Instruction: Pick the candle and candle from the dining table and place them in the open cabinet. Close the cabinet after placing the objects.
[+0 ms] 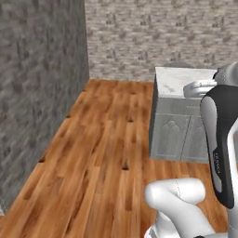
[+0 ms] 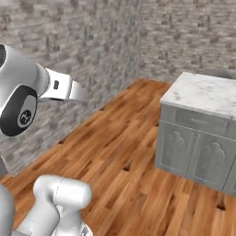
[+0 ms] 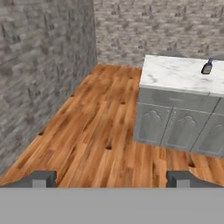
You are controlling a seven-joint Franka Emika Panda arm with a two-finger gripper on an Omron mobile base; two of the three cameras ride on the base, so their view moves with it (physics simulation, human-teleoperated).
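One worktop (image 3: 175, 74) with a white, grey-veined marble top stands on the wooden floor (image 3: 96, 131). Its grey base shows three panelled doors in the hand view, counting the one cut off at the frame's edge. One small dark bottle (image 3: 207, 67) stands on the marble. Two grey brick walls (image 1: 42, 83) meet in a single corner. One white arm (image 2: 27, 97) rises from the base, and two dark fingertips (image 3: 41, 178) of the one tool (image 3: 111, 179) stand wide apart, nothing between them.
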